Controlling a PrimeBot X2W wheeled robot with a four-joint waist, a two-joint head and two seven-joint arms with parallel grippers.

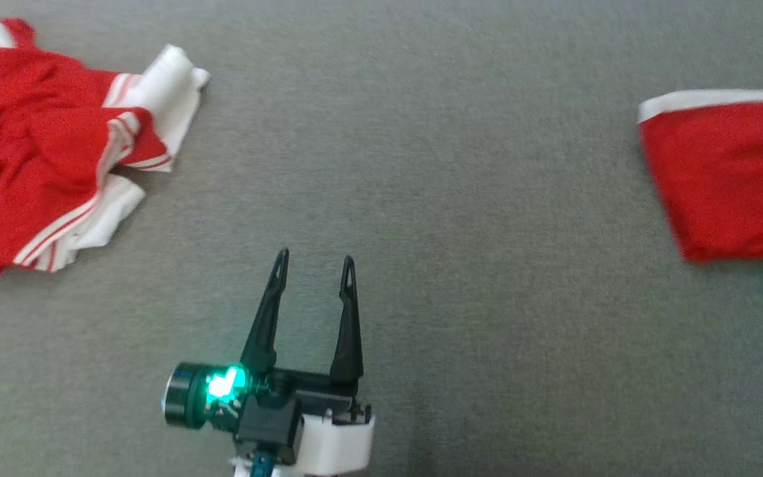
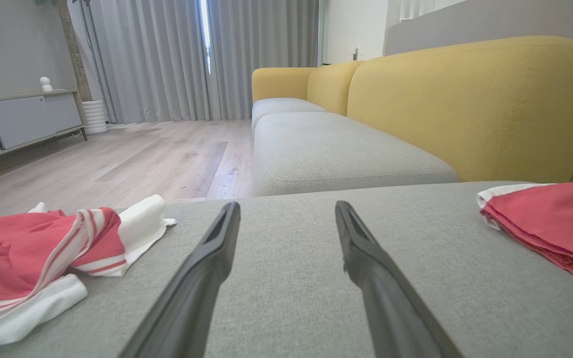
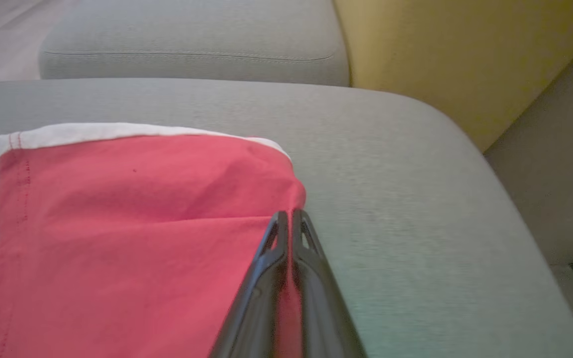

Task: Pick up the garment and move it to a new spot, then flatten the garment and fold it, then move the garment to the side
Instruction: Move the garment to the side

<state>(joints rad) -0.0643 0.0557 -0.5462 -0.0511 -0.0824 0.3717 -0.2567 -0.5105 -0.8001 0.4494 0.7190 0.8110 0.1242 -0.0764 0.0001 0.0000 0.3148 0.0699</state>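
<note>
Item, far left: crumpled red-and-white garment, heaped on the grey sofa seat, its striped white bands turned outward, well apart from both arms. Item, centre near: left jaws, two long dark fingers standing wide with nothing between them and pointing toward the far edge of the seat. They are held well above bare upholstery, and they do not touch it. A green lamp is lit at the wrist. The pose is level and looks idle. Item, right: folded red garment, judged the task's own piece, lying flat and neat with a white hem along its far edge and running past the right border of the head view. Item, on that garment: right jaws, fingers pressed together at the garment's right-hand edge near its far corner, with a strip of red cloth pinched between them. The arm comes in low from the near side. Step in hand, judged: flattening and folding look done, and the grip is only a brief one. Next move calls for opening the right jaws and letting go of the garment.
</note>
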